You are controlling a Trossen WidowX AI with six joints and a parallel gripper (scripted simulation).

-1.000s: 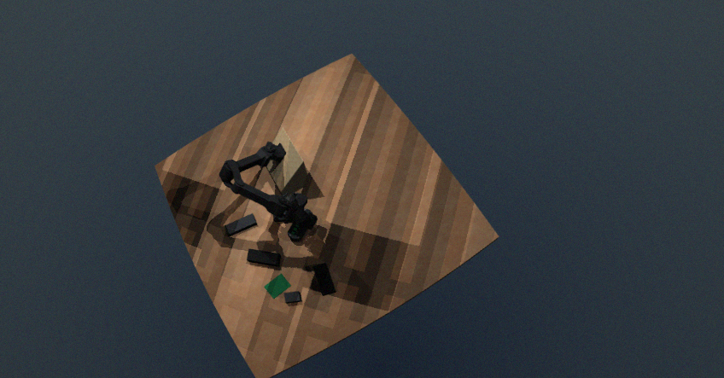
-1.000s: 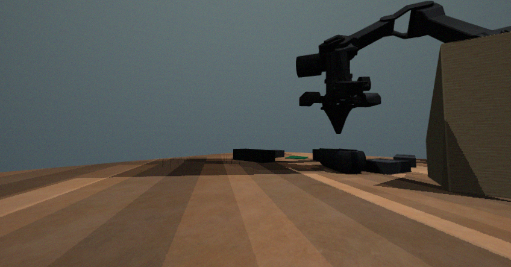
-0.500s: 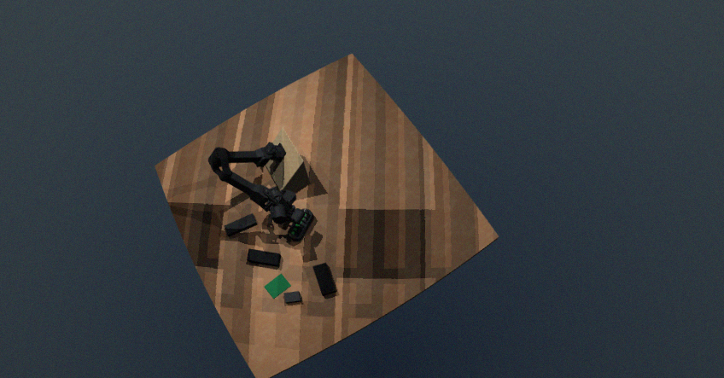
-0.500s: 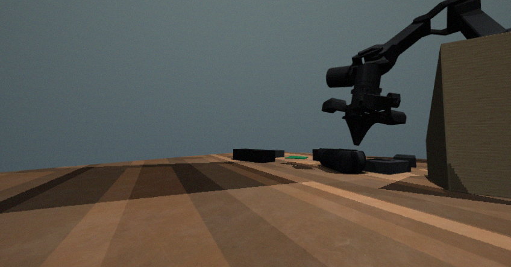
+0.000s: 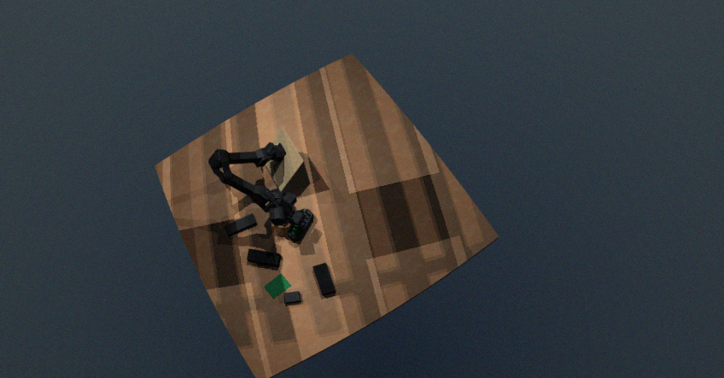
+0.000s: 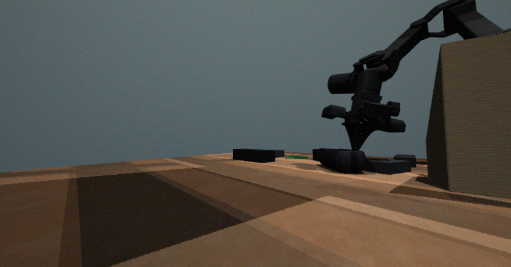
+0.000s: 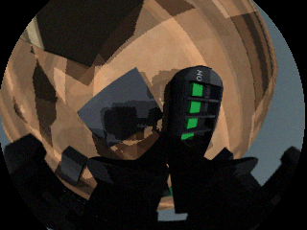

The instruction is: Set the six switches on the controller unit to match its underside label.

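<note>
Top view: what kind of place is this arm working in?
Probably an electronics or assembly workbench: a wood-toned bench carries a controller unit with green-ended rocker switches, dark block-like modules and a flat green piece. No walls or shelving show, so the wider room is uncertain.

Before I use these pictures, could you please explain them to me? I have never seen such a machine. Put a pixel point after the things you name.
It is one black robot arm (image 5: 243, 157) (image 6: 403, 46) standing on a tall beige block (image 5: 290, 167) (image 6: 476, 114). The first picture looks down from above, the second looks from the side, low over the wooden table (image 5: 396, 146) (image 6: 215, 207), and the third looks from the arm's wrist. The jaws are shut and hold nothing; their tip is at the top of the dark switch box (image 5: 300, 225) (image 6: 342, 161) (image 7: 199, 107), whose switches show green parts. Around it lie several dark blocks and a flat green piece (image 5: 277, 286) (image 6: 296, 157).
</note>
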